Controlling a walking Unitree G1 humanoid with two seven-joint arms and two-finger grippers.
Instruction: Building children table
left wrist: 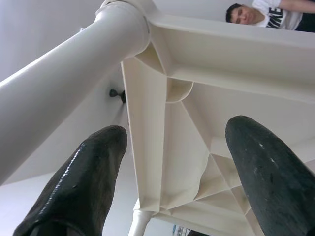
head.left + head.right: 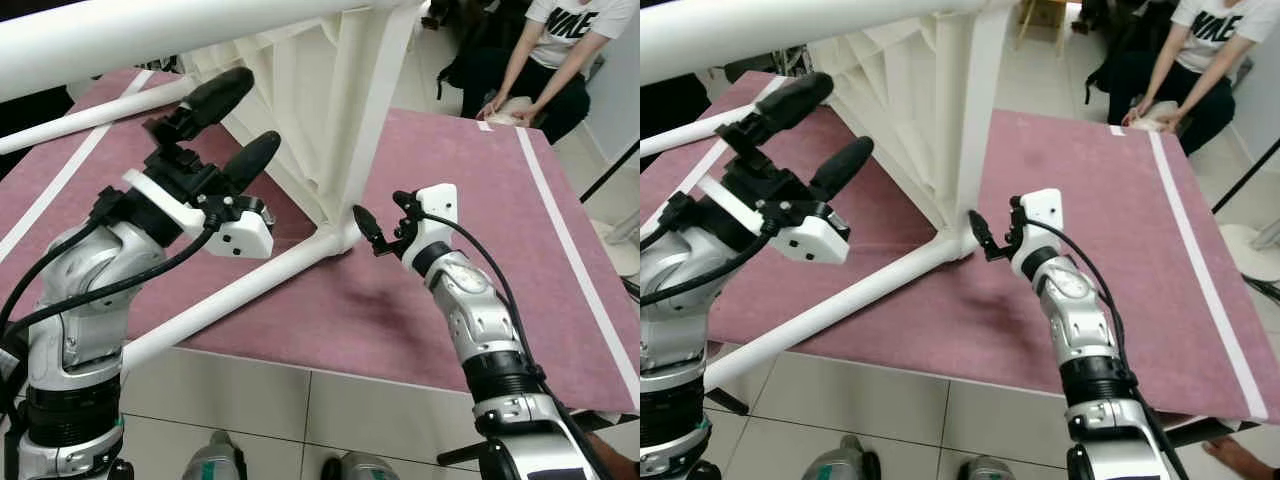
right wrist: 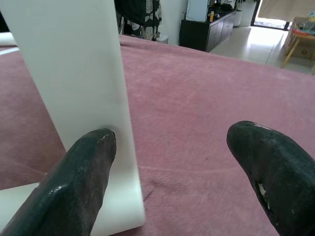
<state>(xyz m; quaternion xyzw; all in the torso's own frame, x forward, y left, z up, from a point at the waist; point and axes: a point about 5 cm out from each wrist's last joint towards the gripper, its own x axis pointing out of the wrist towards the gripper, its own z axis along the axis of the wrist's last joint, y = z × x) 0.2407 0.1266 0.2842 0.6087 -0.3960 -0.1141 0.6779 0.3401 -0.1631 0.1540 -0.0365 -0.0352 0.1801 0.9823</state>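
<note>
White plastic children's table [image 2: 330, 110], tipped on its side on a mauve carpet mat with white border stripes [image 2: 450, 190], occupying the upper left and centre of the head views. The ribbed underside of the top faces the robot, probably so that the leg sockets can be reached. One round white leg [image 2: 230, 295] runs diagonally from the corner joint at mid-frame toward the lower left, past the mat's edge and over the tiled floor [image 2: 330, 410]. A second white leg [image 2: 130, 35] crosses the top of the frame.

Left gripper [image 2: 232, 125], upper left, fingers spread wide and empty, aimed up at the ribbed underside; its wrist view looks between the two black fingers [image 1: 78, 187] at a leg entering its socket. Right gripper [image 2: 385, 228], centre, fingers likewise parted with nothing between them, close beside the corner joint; in its wrist view one finger [image 3: 83, 177] overlaps the table's flat white edge, but contact cannot be confirmed. The placement suggests bracing or seating of the lower leg.

A seated person in a white printed shirt [image 2: 560, 30], upper right, is cut off at the frame's top. The table's far side is out of frame, though a third leg shows at the left, so the state of assembly is hard to judge.
</note>
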